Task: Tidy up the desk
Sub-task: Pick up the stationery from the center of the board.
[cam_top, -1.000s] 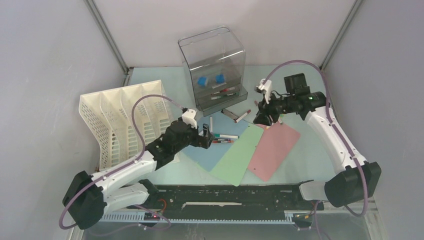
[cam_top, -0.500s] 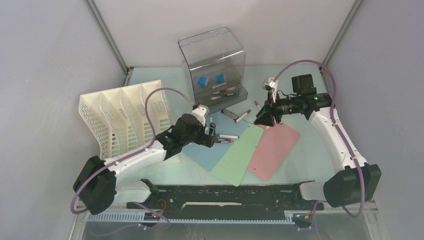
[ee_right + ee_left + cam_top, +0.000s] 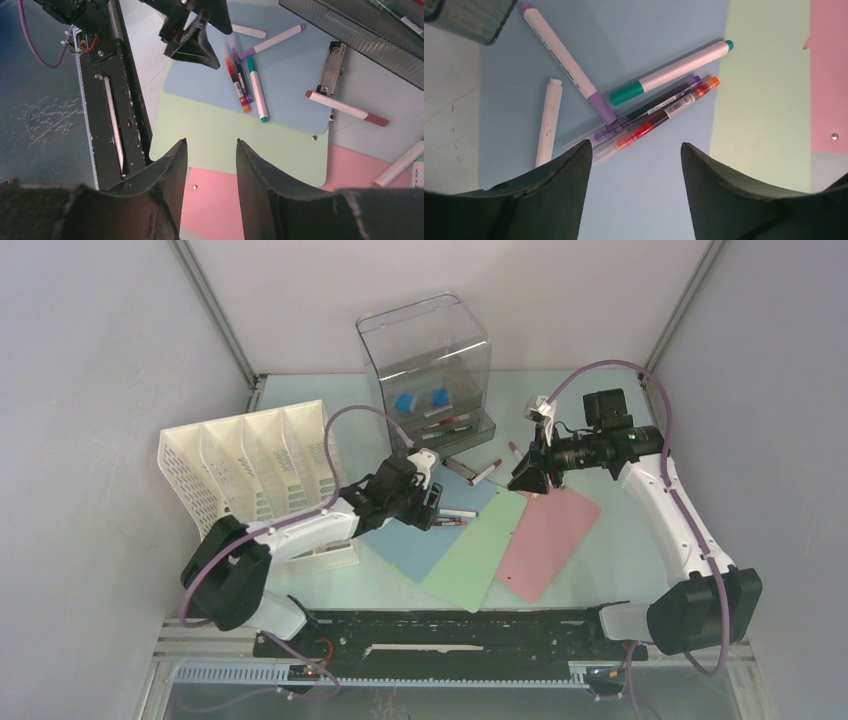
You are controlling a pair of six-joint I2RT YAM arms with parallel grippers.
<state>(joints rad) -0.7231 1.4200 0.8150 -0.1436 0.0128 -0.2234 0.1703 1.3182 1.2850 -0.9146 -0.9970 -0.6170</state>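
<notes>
Desk [image 3: 620, 540], matte mint, under glossy slim pens [image 3: 664, 112]; left tool [image 3: 635, 146] and right tool [image 3: 211, 142] both agape, empty.

white slotted file rack [image 3: 250, 475] is set at left, clear drawer box [image 3: 425, 370] at the back. blue sheet [image 3: 659, 185], green sheet [image 3: 764, 100] and pink sheet [image 3: 829, 75] are fanned, edges overlapped. teal-capped marker [image 3: 671, 71], purple-capped marker [image 3: 568, 64], white stick [image 3: 548, 122] and two thin pens [image 3: 664, 114] are clustered on the blue sheet.

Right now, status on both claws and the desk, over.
Left claw open over pens on blue sheet. Right claw open, empty. Desk untidy; nothing blocking the pens.
</notes>
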